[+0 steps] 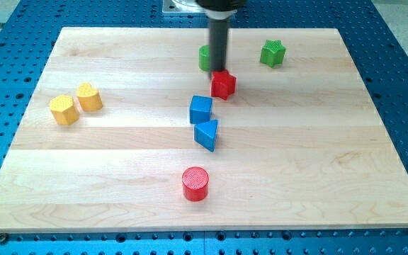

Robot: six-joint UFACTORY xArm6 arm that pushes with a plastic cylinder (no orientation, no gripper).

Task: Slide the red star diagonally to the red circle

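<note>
The red star (224, 86) lies on the wooden board (119, 156), right of centre near the view's top. My tip (219, 71) stands just above the star's top edge, touching or nearly touching it. The red circle (195, 183) lies lower down, near the view's bottom centre, a little to the left of the star. A blue cube (200, 109) and a blue triangle (207, 134) lie between the star and the circle.
A green block (205, 58) sits partly hidden behind the rod. A green star (273, 53) lies at the top right. A yellow hexagon (64, 110) and a yellow heart (88, 97) lie at the left.
</note>
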